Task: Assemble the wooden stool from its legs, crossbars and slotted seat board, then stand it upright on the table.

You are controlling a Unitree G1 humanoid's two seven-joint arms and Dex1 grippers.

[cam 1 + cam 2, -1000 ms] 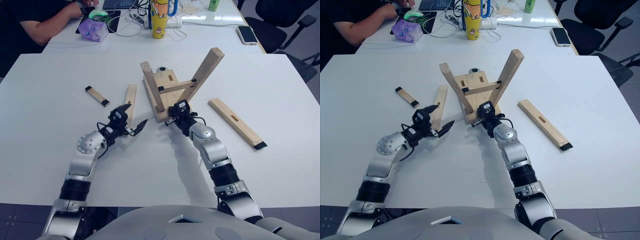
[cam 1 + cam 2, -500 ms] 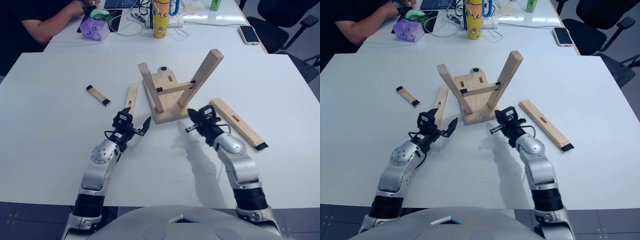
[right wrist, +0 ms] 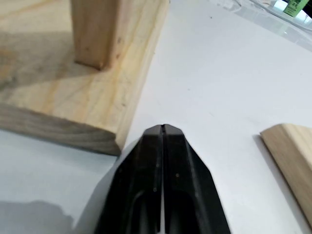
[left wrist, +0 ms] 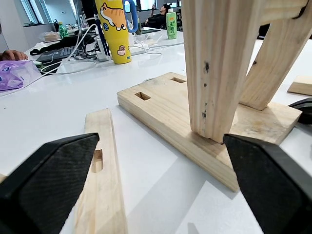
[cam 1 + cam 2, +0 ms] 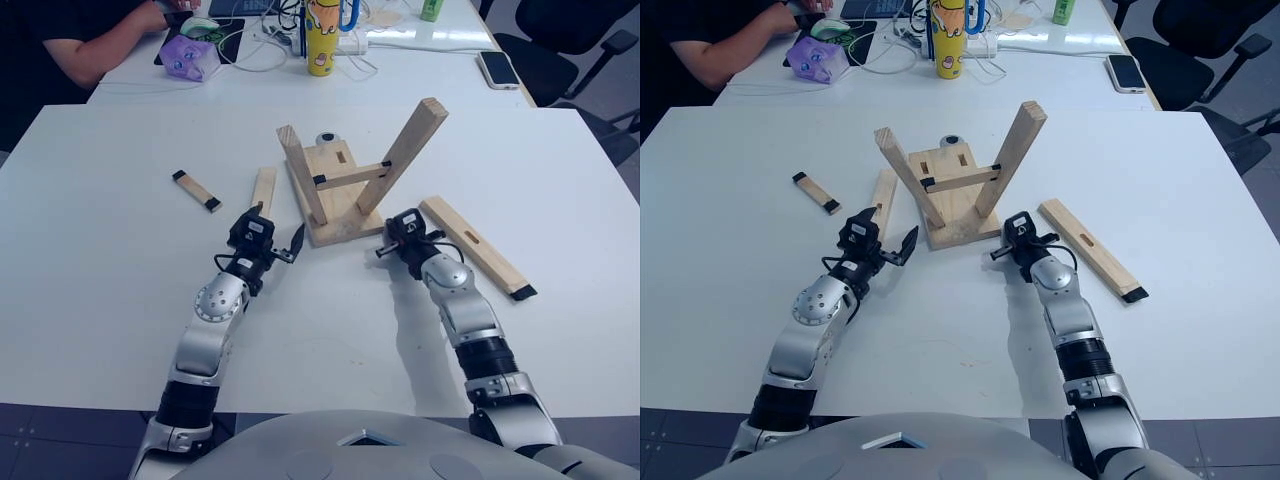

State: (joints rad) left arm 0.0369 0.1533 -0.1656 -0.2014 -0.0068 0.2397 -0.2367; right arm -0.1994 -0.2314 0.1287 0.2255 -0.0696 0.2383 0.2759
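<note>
White tabletop [image 5: 90,300] carries every part. Nearest the robot, off the near left corner of the pale wooden slotted seat board [image 5: 340,205], the left gripper [image 5: 277,228] hangs with its jaws spread wide. Off the near right corner the right gripper [image 5: 380,253] has its jaws pressed together on nothing. The seat board lies flat, underside up, in mid-table. Count: one board; four square-section legs, of which the left fitted leg [image 5: 303,175] and the right fitted leg [image 5: 408,145] stand in the board, one loose slotted leg [image 5: 262,190] lies just left of it and the other loose leg [image 5: 470,245] lies near its right side; two crossbars, the fitted crossbar [image 5: 352,174] bridging the standing legs and a short loose crossbar [image 5: 194,191] well to the board's left. Beyond the board sits a small white round object [image 5: 324,139] with a dark centre, too small to identify. Judged as bare softwood, the pieces should be light, stiff and hard, though apt to slide on the smooth top. A loose leg is best pinched across its narrow faces near mid-length. The slotted joints may work loose if the fitted legs are levered.
</note>
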